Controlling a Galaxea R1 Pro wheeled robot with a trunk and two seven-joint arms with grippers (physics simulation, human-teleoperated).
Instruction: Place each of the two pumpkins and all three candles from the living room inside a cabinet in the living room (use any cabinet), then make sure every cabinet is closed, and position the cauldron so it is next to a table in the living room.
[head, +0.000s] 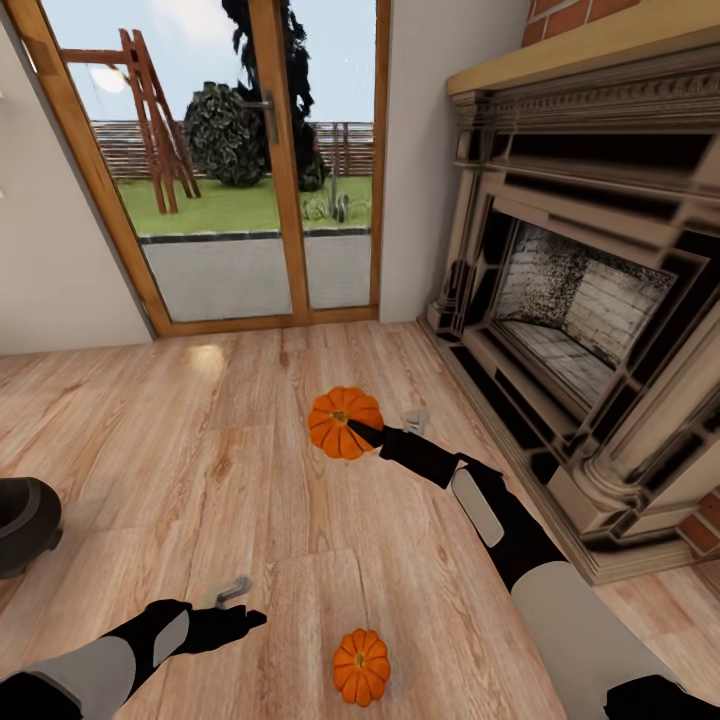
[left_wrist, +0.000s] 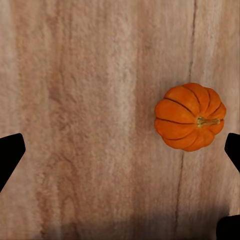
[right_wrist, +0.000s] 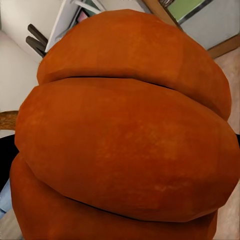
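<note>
One pumpkin sitting out on the wood floor (head: 200, 470), the other held up in the right gripper. Far pumpkin (head: 343, 421) held in the air above the floor, stem pointing up. Right tool (head: 366, 433) reaching in against that pumpkin's fireplace-side flank, one dark finger tip (head: 358, 430) overlapping the orange rind. Filling the right wrist camera: ribbed orange skin (right_wrist: 125, 145) pressed right up close, fingers clamped around it. Near pumpkin (head: 361, 666) resting further from the fireplace, back toward the robot, well apart from the first. Left tool (head: 238, 610) hovering above the floor just beside that near pumpkin, on the side away from the fireplace, not touching it. Looking down the left wrist camera: same pumpkin (left_wrist: 190, 116) lying close to one dark fingertip (left_wrist: 232, 147), the other fingertip (left_wrist: 10, 155) far across bare planks, jaws standing wide apart. Peeking in far from the fireplace: a dark rounded cauldron (head: 25, 525) on the floor.
</note>
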